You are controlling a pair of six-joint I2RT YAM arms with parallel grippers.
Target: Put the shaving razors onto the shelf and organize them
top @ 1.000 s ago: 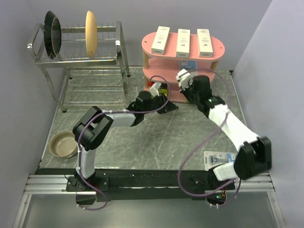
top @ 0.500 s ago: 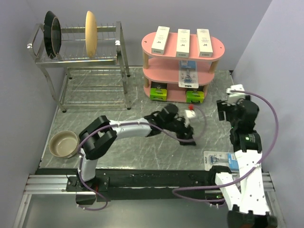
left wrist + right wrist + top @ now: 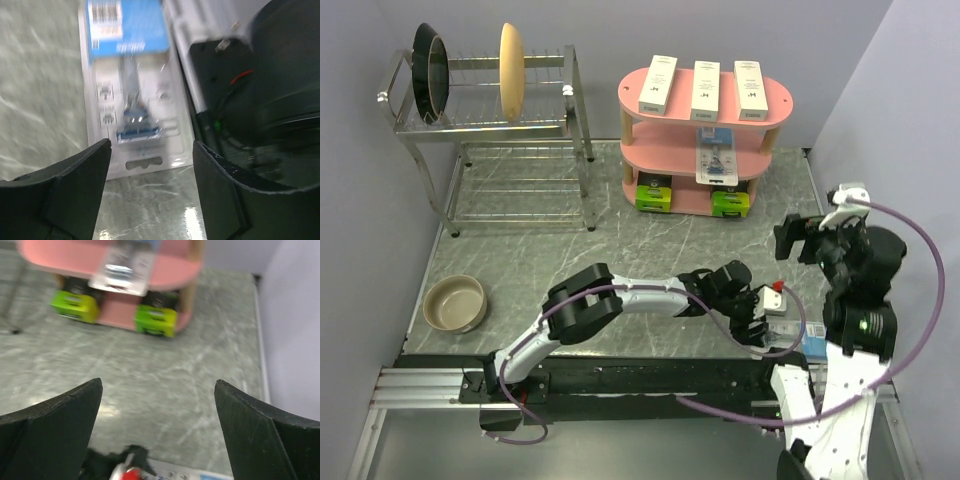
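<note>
Plastic this slick and thin could be skidded aside instead of gripped, or the right arm's black base struck, since the blister pack is laid flat on the marbled table at the near right, just beside that base. The left gripper is held over it, fingers apart and empty; the right gripper is likewise spread wide, holding nothing. Slim white boxes are lined along the pink oval shelf, far off.

Pink shelf ahead, lime-green boxes on lowest tier; jaws wide apart.
</note>
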